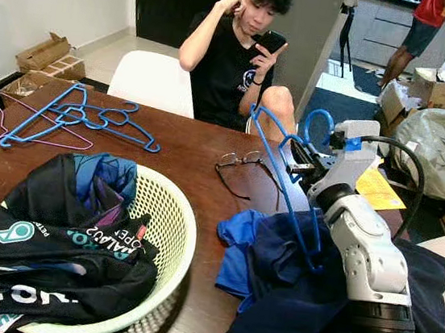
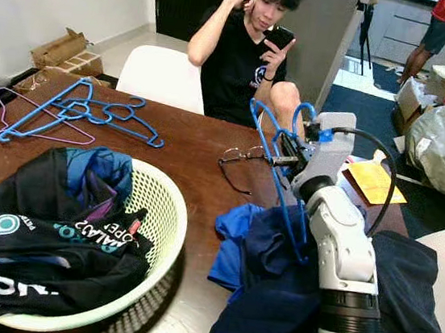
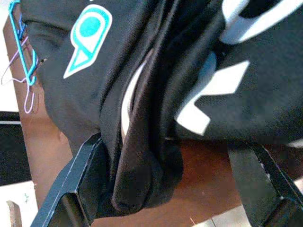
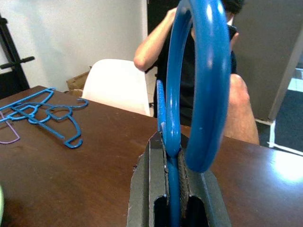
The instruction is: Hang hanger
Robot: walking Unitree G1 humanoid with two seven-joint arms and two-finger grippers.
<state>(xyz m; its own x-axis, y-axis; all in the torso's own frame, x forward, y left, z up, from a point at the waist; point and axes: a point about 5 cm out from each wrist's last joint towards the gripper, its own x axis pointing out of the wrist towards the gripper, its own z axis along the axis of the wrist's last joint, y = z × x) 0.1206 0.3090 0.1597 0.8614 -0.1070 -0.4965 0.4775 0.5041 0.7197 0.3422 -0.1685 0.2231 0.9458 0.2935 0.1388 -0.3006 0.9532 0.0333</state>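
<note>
Right tool (image 4: 173, 198) clenched on blue hanger (image 1: 285, 186), lower end in front of navy garment (image 1: 303, 306).

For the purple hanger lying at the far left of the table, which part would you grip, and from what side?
Grip the purple hanger on its long straight bar, coming down from above. It lies flat on the table, so only a top approach fits fingers around the thin wire. Its other end is tangled under the blue hangers, so the free left end looks easier.

Blue hanger (image 1: 285, 186) in the black right claw (image 4: 173, 156) — beneath it navy cloth (image 1: 311, 307); brown worktop (image 1: 184, 150); pale green basket (image 1: 174, 234), black-and-teal garments (image 1: 60, 236).
</note>
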